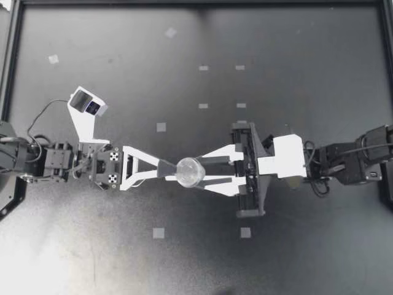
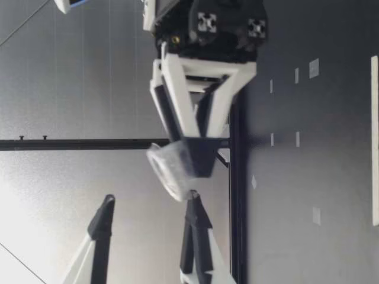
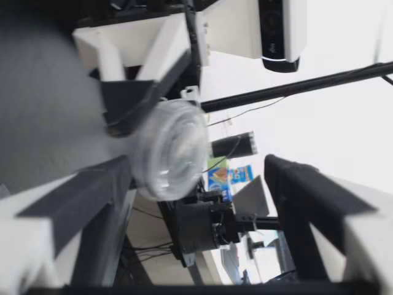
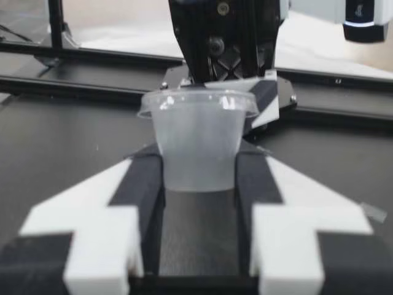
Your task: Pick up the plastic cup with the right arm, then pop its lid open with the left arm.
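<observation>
A small clear plastic cup (image 1: pixel 189 172) hangs above the middle of the dark table (image 1: pixel 288 258). My right gripper (image 1: pixel 199 171) is shut on it, one finger on each side of its wall. In the right wrist view the cup (image 4: pixel 198 141) stands upright between the black pads (image 4: pixel 144 184). My left gripper (image 1: pixel 173 169) meets it from the other side and is open. In the left wrist view its fingers (image 3: pixel 307 203) stand wide apart, with the cup (image 3: pixel 169 150) close against one of them. The low view shows the cup (image 2: pixel 169 171) well above the table, between the left gripper's (image 2: pixel 151 201) spread fingertips.
Small grey tape squares (image 1: pixel 158 233) (image 1: pixel 245 232) dot the table. A black frame rail (image 1: pixel 196 3) runs along the far edge and down both sides. A white camera mount (image 1: pixel 86 107) sticks out from my left arm.
</observation>
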Available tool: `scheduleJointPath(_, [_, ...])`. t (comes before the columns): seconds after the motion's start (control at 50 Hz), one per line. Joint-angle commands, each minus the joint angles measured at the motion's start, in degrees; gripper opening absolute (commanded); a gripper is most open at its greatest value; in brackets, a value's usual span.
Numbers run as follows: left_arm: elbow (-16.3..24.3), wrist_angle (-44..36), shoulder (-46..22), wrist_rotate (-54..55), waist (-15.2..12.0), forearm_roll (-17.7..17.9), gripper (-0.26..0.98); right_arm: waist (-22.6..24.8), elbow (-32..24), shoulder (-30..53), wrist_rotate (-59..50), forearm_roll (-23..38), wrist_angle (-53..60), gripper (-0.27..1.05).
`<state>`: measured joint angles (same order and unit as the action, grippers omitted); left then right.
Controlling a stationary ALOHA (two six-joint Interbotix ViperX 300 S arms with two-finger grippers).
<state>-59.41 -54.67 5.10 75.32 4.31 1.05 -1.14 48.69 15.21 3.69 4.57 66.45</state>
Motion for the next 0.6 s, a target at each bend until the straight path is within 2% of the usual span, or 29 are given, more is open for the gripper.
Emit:
scheduleJointPath(0.0, [1.05,-1.23,0.7,-0.18,0.09,-0.18,0.8,-0.79,-0.79,0.35,-0.44,-0.18,-1.05,0.31])
scheduleJointPath(0.28, [2.02,-4.66,0.88,-2.37,0.09,-0.62,0.78,-0.79,-0.09,8.17,-9.93,-1.14,-4.04,0.31])
scheduleJointPath(0.46, [1.85,-4.57,1.23,-5.8,0.09,-0.7,0.78,0.79,3.69,2.02,-11.43,-0.88,-5.45,0.31])
scheduleJointPath(0.58, [1.23,-4.22,1.23,-15.21,0.09,-0.62,0.78,1.23,6.86,-5.71,-11.69,-0.97,-8.35,0.31])
